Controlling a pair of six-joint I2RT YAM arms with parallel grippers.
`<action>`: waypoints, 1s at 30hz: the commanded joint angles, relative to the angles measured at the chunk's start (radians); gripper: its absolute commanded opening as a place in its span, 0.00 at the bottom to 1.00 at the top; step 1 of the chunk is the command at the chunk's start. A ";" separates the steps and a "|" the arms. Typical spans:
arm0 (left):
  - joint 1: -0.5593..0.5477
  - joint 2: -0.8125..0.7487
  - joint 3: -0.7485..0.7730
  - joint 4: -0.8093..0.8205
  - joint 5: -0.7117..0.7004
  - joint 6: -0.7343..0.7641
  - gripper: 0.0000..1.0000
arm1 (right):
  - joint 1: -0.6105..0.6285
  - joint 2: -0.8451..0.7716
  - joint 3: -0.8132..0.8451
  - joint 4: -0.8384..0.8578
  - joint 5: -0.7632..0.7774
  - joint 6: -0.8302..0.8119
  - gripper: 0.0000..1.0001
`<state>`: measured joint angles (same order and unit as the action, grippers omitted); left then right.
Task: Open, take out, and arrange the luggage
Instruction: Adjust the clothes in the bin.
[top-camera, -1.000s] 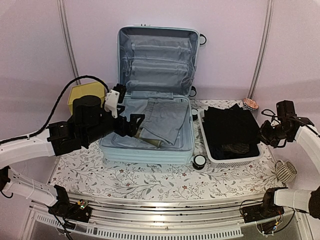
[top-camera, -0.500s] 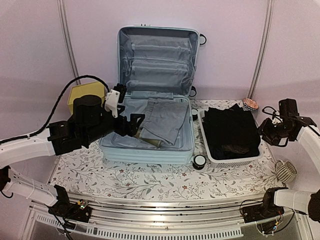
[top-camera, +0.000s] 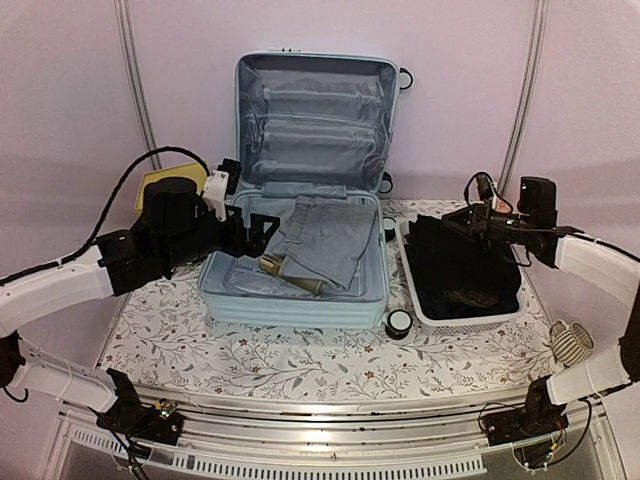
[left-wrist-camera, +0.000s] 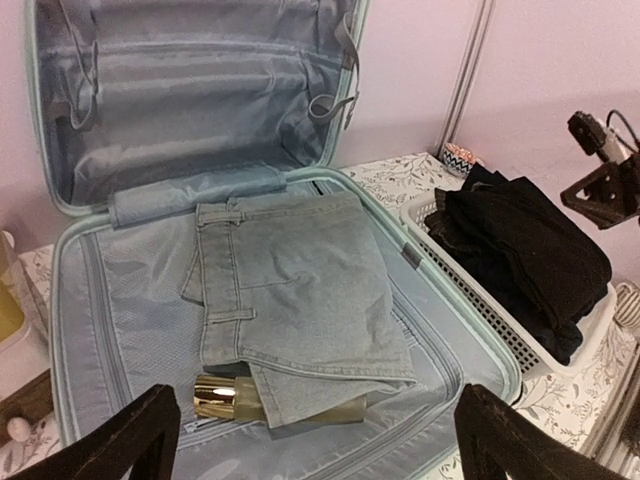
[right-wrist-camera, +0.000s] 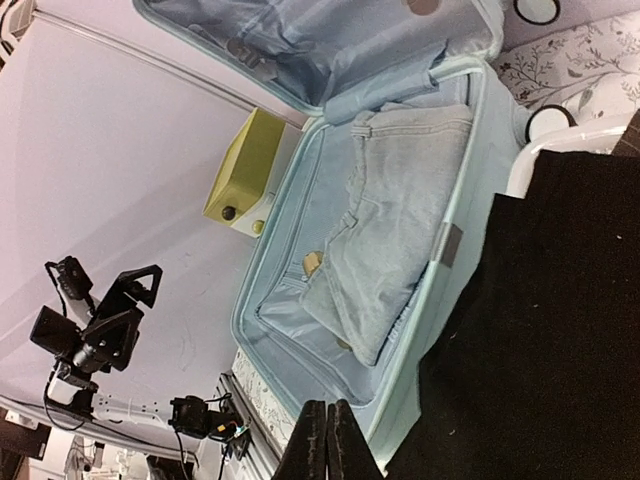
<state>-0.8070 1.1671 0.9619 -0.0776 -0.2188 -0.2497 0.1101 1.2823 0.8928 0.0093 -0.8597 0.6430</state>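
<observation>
yellow box (top-camera: 160, 186): behind and left of the left fingers, on the tabletop (top-camera: 300, 372) beside the case.
left fingers (top-camera: 252, 232): spread wide, nothing between them; at the left rim of the lower shell, pointing in across it.
luggage (top-camera: 300, 300): straight ahead of the left fingers, well left of the right fingers. Lies open on the tabletop, lid upright against the back wall, grey lining showing.
jeans (left-wrist-camera: 300, 290): folded, in the lower shell, just past the left fingertips and centred between them in the left wrist view.
gold-capped bottle (left-wrist-camera: 225, 396): in the shell near the left fingers, cap sticking out from under the near edge of the jeans.
white basket (top-camera: 462, 320): just right of the case, under the right fingers.
black clothes (top-camera: 460, 258): piled in the basket, filling it.
right fingers (top-camera: 452, 221): pressed together, empty; above the far left part of the black clothes, pointing toward the case. Contact with the cloth: can't tell.
</observation>
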 joint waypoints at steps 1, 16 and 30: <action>0.071 0.053 0.034 -0.048 0.168 -0.105 0.98 | 0.005 0.159 -0.123 0.303 0.046 0.113 0.01; 0.153 0.182 0.050 -0.079 0.222 -0.086 0.98 | -0.031 0.184 -0.113 0.257 0.152 0.075 0.02; 0.158 0.166 0.011 -0.061 0.230 -0.057 0.98 | -0.118 0.539 -0.027 0.327 0.203 0.106 0.02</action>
<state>-0.6624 1.3510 0.9874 -0.1398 0.0151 -0.3332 -0.0078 1.7546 0.8944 0.3344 -0.6998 0.7525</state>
